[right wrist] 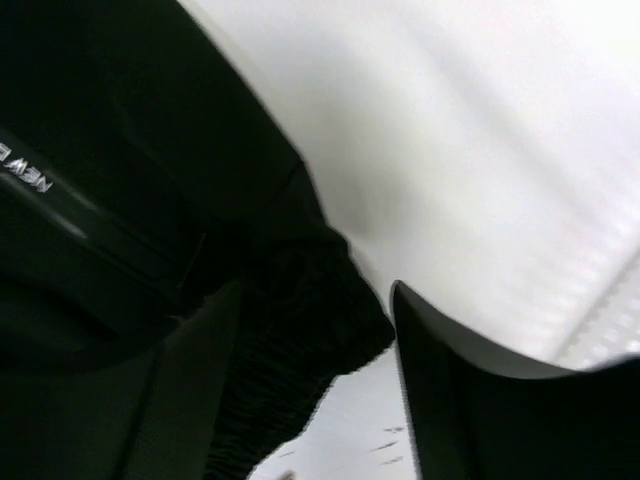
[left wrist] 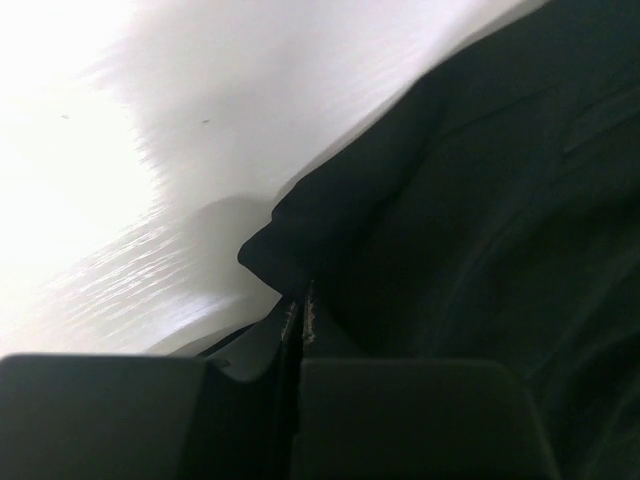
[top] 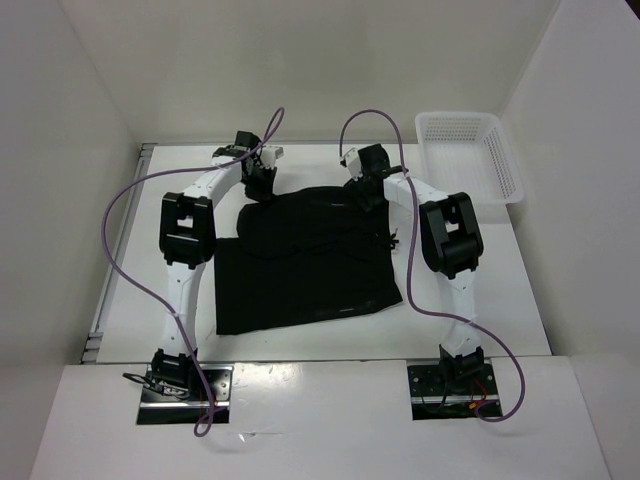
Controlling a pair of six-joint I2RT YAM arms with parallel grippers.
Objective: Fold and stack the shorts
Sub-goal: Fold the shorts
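Left tool (left wrist: 300,322) pinches the edge of the black soft fabric shorts (top: 310,260); right tool (right wrist: 315,295) gapes astride it. One white plastic mesh basket (top: 500,160) sits far right.

text: white "new", rest cut off | on: shorts (right wrist: 150,230)

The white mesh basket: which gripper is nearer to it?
Right. The right gripper is at the shorts' far right corner, toward the basket; the left gripper at their far left corner.
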